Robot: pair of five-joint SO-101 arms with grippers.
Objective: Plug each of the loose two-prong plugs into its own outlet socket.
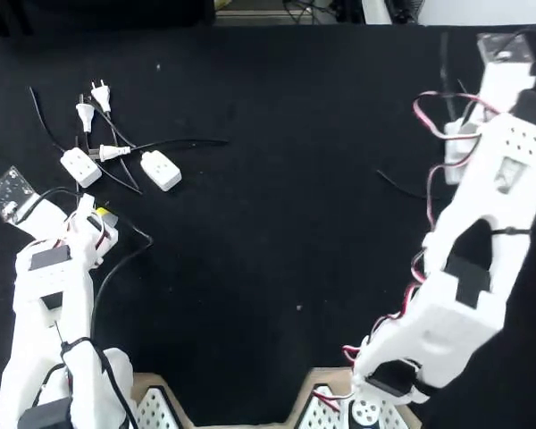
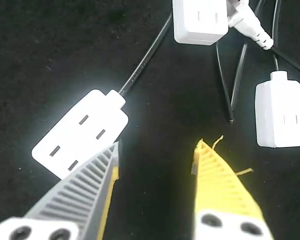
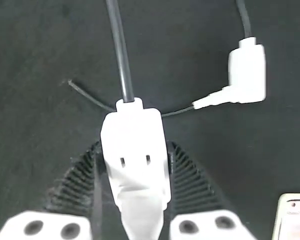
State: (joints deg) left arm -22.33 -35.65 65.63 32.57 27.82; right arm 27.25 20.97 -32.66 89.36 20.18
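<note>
Two white outlet sockets (image 1: 80,167) (image 1: 161,170) lie at the table's far left with a white plug (image 1: 112,152) between them. Two more loose plugs (image 1: 85,112) (image 1: 100,89) lie just beyond. My left gripper (image 1: 96,219) (image 2: 156,145) is open just short of them, with a white multi-slot socket block (image 2: 80,132) beside its grey finger (image 2: 97,170). Ahead of it I see a socket (image 2: 199,20) with a plug (image 2: 247,25) at its side, and another socket (image 2: 280,115). My right gripper (image 1: 458,143) (image 3: 133,145) is shut on a white two-slot socket (image 3: 132,125) on a black cable. A white socket with a plug (image 3: 247,75) in it lies close by.
Black cables (image 1: 174,143) trail over the black table (image 1: 286,223) from the left cluster. A thin loose wire (image 1: 402,188) lies near the right arm. A white card-like object (image 3: 295,215) lies beside the right gripper. The table's middle is bare black cloth.
</note>
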